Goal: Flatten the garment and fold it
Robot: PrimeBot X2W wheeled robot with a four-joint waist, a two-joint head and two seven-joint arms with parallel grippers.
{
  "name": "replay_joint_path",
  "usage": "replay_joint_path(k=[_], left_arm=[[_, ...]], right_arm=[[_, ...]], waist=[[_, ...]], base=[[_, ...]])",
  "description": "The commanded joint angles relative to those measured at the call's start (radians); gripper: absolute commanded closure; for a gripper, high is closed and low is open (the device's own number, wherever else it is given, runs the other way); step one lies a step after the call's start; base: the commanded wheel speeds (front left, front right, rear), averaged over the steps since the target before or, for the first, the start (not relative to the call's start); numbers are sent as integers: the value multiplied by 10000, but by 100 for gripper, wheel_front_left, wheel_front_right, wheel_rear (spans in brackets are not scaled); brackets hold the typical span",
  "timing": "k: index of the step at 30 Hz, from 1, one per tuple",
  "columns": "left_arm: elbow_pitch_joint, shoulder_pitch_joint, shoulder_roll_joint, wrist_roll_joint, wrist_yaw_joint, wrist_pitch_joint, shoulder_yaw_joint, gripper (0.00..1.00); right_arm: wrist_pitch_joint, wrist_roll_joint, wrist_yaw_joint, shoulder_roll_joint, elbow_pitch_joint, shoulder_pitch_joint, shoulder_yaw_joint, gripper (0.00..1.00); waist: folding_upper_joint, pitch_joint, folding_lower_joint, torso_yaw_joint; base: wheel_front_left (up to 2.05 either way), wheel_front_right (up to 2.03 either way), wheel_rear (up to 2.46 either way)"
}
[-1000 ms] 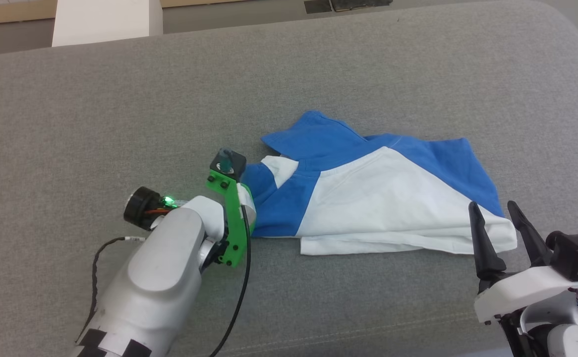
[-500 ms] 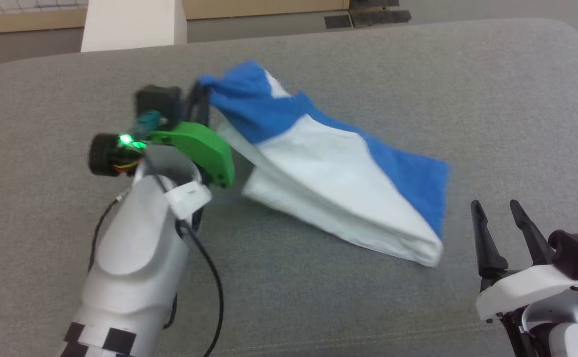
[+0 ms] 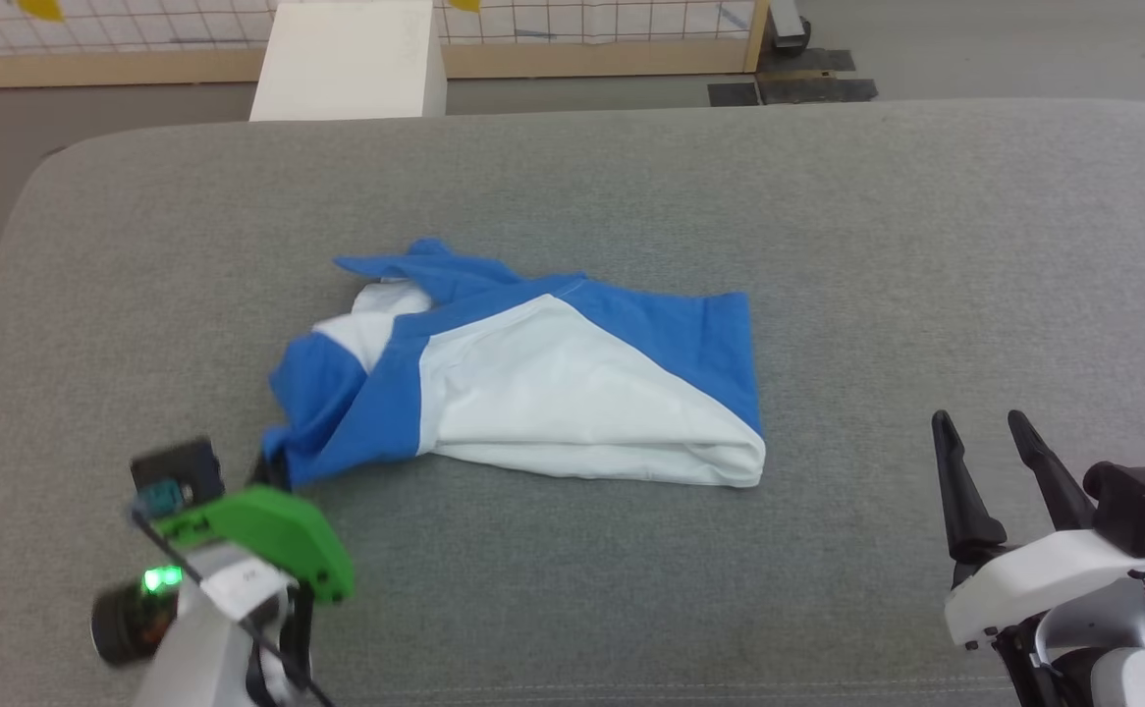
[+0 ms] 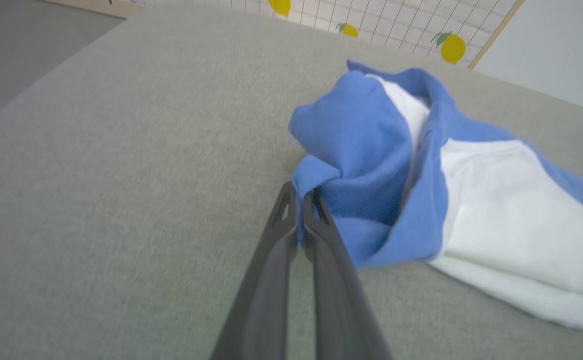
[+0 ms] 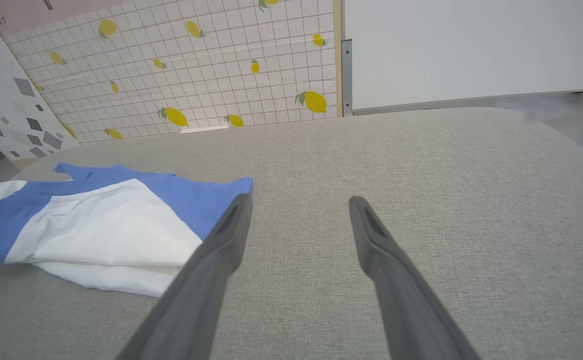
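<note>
The garment [image 3: 553, 383] lies crumpled and partly doubled over on the grey padded surface [image 3: 828, 245], its white body in the middle and blue sleeves at both ends. My left gripper [image 3: 273, 473] is at its near left corner. In the left wrist view the left gripper [image 4: 299, 197] is shut, with a fold of the garment's [image 4: 471, 190] blue sleeve pinched between the tips. My right gripper [image 3: 990, 427] hovers open at the lower right, apart from the cloth. In the right wrist view the right gripper [image 5: 299, 200] has nothing between its fingers, and the garment [image 5: 96, 220] lies to its left.
A white box [image 3: 347, 59] stands on the floor beyond the far edge. A tiled wall with lemon prints [image 5: 196, 75] and a white panel [image 5: 471, 45] are behind. The surface's rounded left edge [image 3: 3, 285] is close to my left arm.
My left gripper shut on the blue sleeve, lifted it, then pulled it left and toward me; the garment slid left. The head camera also shifted. The right gripper stayed put.
</note>
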Motion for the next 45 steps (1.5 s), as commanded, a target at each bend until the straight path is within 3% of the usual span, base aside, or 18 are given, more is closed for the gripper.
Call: replay_joint_path(k=[1, 2, 5, 12, 18, 20, 21, 28, 29, 30, 31, 32, 38, 45], left_arm=[[-21, 362, -58, -181, 38, 211, 19, 37], [-78, 633, -143, -400, -20, 372, 55, 0], [-317, 1115, -232, -711, -194, 277, 160, 0], [-1240, 1308, -553, -629, -554, -2573, 776, 0], [-2235, 751, -889, 422, -916, -3004, 1103, 0], [-2618, 612, -1066, 812, -1173, -3008, 1319, 0], [-2951, 563, -1325, 1244, -1533, -3010, 1517, 0], [-3032, 585, -1513, 1527, -1806, -3012, 1616, 0], [-3026, 591, -1515, 1467, -1777, -3012, 1592, 0], [-3015, 601, -1517, 1416, -1738, -3012, 1567, 0], [-3006, 621, -1518, 1375, -1689, -3012, 1544, 0], [-2991, 651, -1519, 1363, -1653, -3012, 1537, 0], [-2799, 811, -1521, 1417, -1540, -3013, 1523, 0], [-2586, 1134, -1522, 1529, -1603, -3013, 1654, 0]], right_arm=[[58, 23, -15, -1, -64, 73, 24, 0], [123, 11, -15, -1, -84, 68, 53, 0], [261, -92, -15, -1, -127, -16, 133, 0], [623, -729, -15, -1, 153, -1081, 628, 0], [1331, -1053, -15, -1, 1783, -3082, 672, 0], [1905, -1119, -15, -1, 2612, -3744, 577, 0], [2940, -1132, -15, -1, 3858, -4585, 406, 0], [5208, -1231, -15, -1, 5451, -5440, 555, 0], [5474, -1221, -15, -1, 5542, -5446, 629, 23], [5694, -1223, -15, -1, 5593, -5437, 711, 56], [5831, -1197, -15, -1, 5572, -5416, 812, 95], [5806, -1215, -15, -1, 5495, -5393, 793, 100], [4169, -1530, -15, -118, 4365, -5014, -390, 100], [3207, -1952, -15, -167, 2013, -3667, -3251, 100]], waist=[[0, 24, 1, 116], [0, 50, 1, 167], [0, 170, 1, 308], [0, 741, 1, 740], [0, 1464, 1, 1289], [0, 1715, 1, 1503], [0, 1996, 1, 1802], [0, 2311, 1, 2182], [0, 2311, 1, 2192], [0, 2297, 1, 2192], [0, 2263, 1, 2176], [0, 2218, 1, 2145], [0, 1656, 1, 1829], [0, 823, 1, 1270]], base=[[0, 0, 0], [0, 0, 0], [0, 0, 0], [0, 0, 0], [0, 0, 0], [0, 0, 0], [0, 0, 0], [0, 0, 0], [0, 0, 0], [0, 0, 0], [0, 0, 0], [0, 0, 0], [0, 0, 0], [0, 0, 0]])
